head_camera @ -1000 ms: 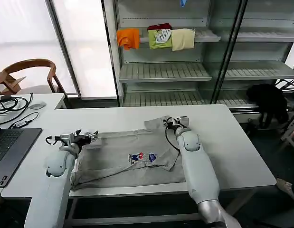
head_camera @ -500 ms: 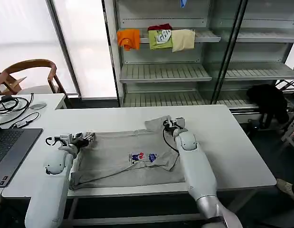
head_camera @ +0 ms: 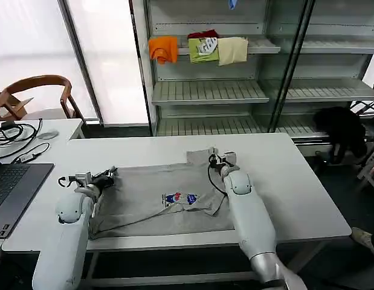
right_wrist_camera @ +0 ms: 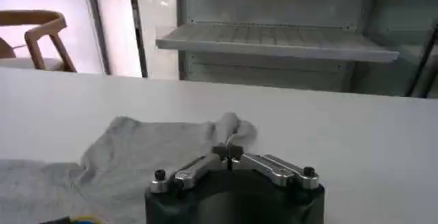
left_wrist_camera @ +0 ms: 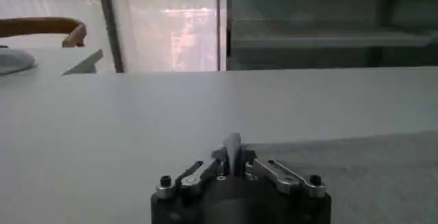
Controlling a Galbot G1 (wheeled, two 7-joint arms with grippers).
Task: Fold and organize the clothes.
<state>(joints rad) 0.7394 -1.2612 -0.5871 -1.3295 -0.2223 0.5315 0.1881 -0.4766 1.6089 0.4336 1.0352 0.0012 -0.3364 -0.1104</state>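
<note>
A light grey shirt (head_camera: 156, 196) with a small multicoloured chest print (head_camera: 181, 199) lies spread on the white table (head_camera: 295, 181). My left gripper (head_camera: 109, 176) is shut on the shirt's left far corner; a pinch of grey cloth (left_wrist_camera: 233, 147) stands between its fingers (left_wrist_camera: 233, 157). My right gripper (head_camera: 215, 158) is shut on the shirt's right far corner, near a turned-up sleeve (right_wrist_camera: 147, 146). A tuft of fabric (right_wrist_camera: 233, 126) bunches just beyond its closed fingers (right_wrist_camera: 231, 153). Both arms lie low over the cloth.
A laptop (head_camera: 8, 193) and cables (head_camera: 14, 136) sit on the table's left. A wooden chair (head_camera: 35, 93) stands behind. Shelves (head_camera: 211, 90) at the back hold orange (head_camera: 163, 48), green (head_camera: 203, 48) and cream (head_camera: 233, 49) cloths. A black garment (head_camera: 341, 130) hangs at right.
Both grippers have closed on the shirt's far edge, the left also moving down, and the cloth lies much as before.
</note>
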